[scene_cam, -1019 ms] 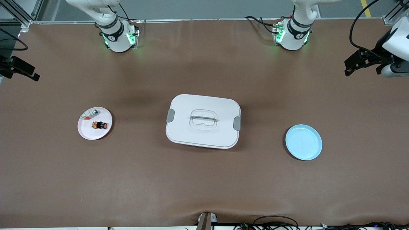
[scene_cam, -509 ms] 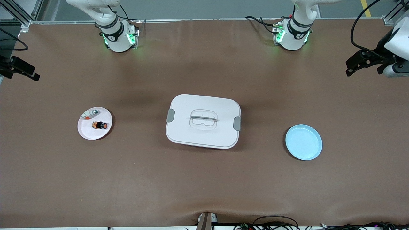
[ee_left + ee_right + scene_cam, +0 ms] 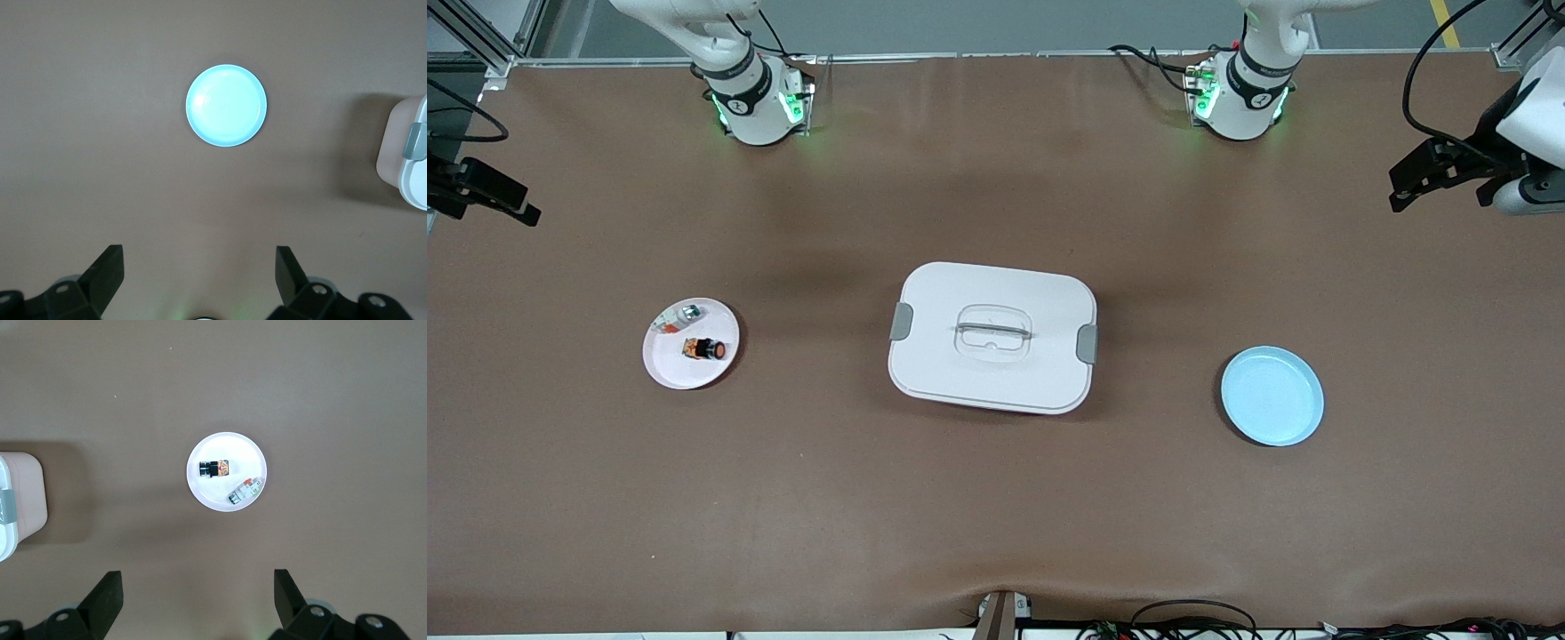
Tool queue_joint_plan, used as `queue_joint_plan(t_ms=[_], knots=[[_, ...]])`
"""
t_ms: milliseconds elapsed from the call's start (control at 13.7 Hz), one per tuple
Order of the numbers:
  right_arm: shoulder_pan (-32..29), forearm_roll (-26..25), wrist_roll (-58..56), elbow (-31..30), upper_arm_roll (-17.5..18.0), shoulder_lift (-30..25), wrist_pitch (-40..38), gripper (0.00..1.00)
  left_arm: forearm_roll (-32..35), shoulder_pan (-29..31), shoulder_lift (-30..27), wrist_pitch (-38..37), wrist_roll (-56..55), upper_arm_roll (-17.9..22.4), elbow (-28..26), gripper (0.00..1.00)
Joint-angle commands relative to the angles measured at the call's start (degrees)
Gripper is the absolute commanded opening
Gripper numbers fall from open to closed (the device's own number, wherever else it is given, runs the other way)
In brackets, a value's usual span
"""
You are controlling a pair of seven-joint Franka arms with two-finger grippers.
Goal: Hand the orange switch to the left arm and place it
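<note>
None of the transfer is done, judging by the front view: the tiny black cylindrical orange switch with its orange cap lies on the small round white plate toward the right arm's end of the brown worktop, beside a small silver-teal part. The large white plastic box with grey side clasps stands mid-worktop, between that plate and the empty round pale-blue plate. The right hand and left hand hang over the worktop's two ends, well apart from the switch. Pickup, handover and placement all remain, by my assessment.

Left wrist view: the left hand is spread and empty, high above the pale-blue plate; the box shows at the edge.

Right wrist view: the right hand is spread, holding nothing, high above the white plate with the switch on it.
</note>
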Motion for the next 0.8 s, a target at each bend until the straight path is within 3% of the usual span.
queue_joint_plan(t_ms=[0,728], knots=[[-0.22,-0.10,0.07,-0.64,0.29,-0.70,0.15,1.00,-0.58,-0.22,0.29,-0.95,-0.13,-0.04,0.79,1.00],[-0.14,-1.41,-0.20,-0.64,0.29,-0.70,0.58,1.00,-0.31,-0.57,0.73,-0.86,-0.40,-0.40,0.70,1.00]])
